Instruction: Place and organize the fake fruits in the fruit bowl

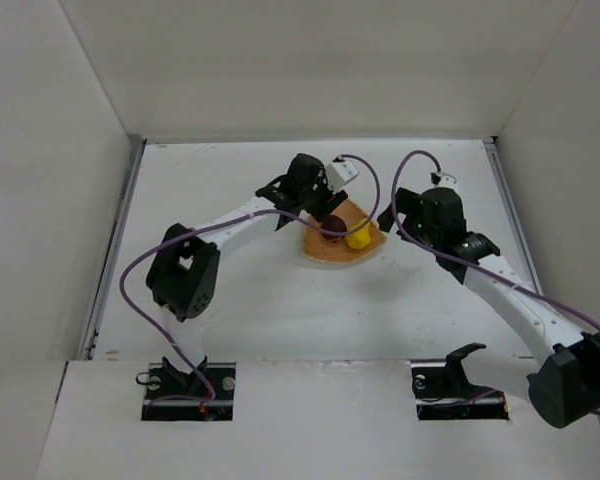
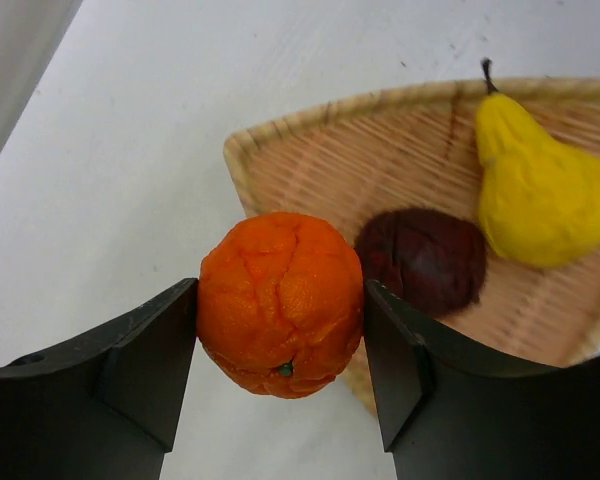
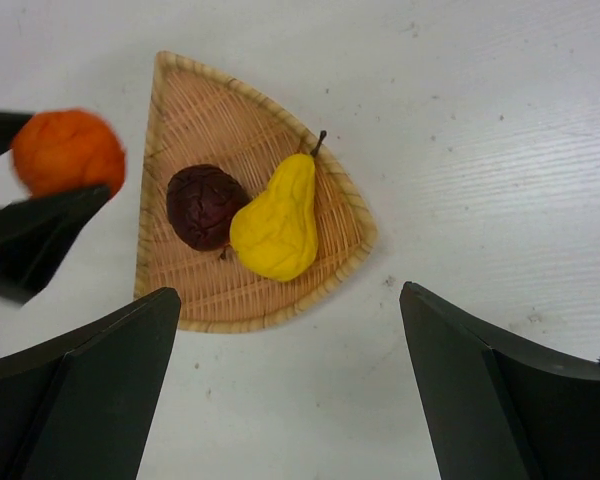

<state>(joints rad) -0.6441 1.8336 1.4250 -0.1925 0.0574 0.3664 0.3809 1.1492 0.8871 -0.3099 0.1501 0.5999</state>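
left jaws closed on the orange (image 2: 280, 305), a dark finger (image 2: 140, 370) pressed flat to each side, fruit filling the whole gap. orange rough-skinned, small dark navel facing the left wrist camera. right wrist view puts the orange (image 3: 68, 150) just outside the straight edge of the basket (image 3: 210, 110), over bare counter (image 3: 500, 150); whether it is lifted or resting, cannot tell. left wrist view has it overlapping the near rim of the basket (image 2: 300, 170). right jaws spread wide, nothing between them, fingers (image 3: 90, 390) well apart at the bottom corners of their own view, looking down on the basket from the side. basket is tan, woven, fan-shaped, lying flat on the white counter (image 1: 280, 300) mid-table, between the two arms' ends. two fruits inside it: maroon fruit (image 3: 205, 205), wrinkled, near the middle; pear (image 3: 277, 225), yellow, lying on its side, stem pointing to the rim. the two sit side by side, seeming to touch in the right wrist view. top view: basket (image 1: 325, 255) with maroon fruit (image 1: 332, 226) partly under the left arm's end, pear (image 1: 358, 237) to its right; orange not made out there.
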